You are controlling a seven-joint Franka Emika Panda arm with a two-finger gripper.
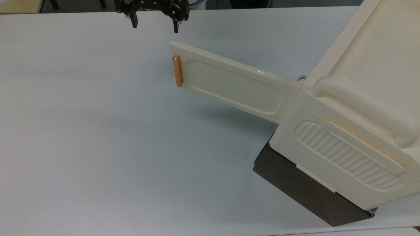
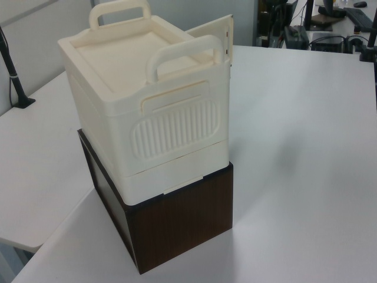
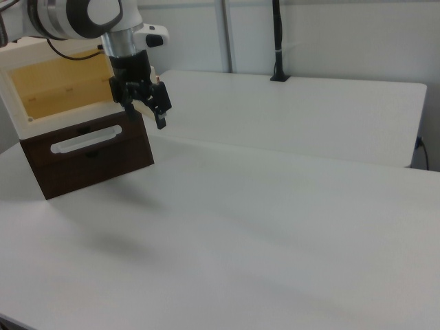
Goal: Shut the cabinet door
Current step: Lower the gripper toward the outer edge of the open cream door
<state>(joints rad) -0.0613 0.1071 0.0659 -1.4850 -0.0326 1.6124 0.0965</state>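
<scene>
On the pale grey table (image 1: 98, 131), the large cream plastic cabinet (image 1: 354, 137) stands with its long cream door (image 1: 229, 85) swung wide open. My black gripper (image 1: 154, 26) hangs spread and empty beyond the door's far, copper-handled end; all the closing is left.

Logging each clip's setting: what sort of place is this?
Probably an office or lab: large white tables, monitor stands and computer gear behind, and the robot's gripper near a cabinet.

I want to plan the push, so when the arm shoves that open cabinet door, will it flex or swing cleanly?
The cabinet door looks like stiff moulded plastic, so it will probably swing rather than bend. The cabinet sits raised on a dark base, so a hard shove might shift it. The end effector hangs open near the door's free end.
</scene>
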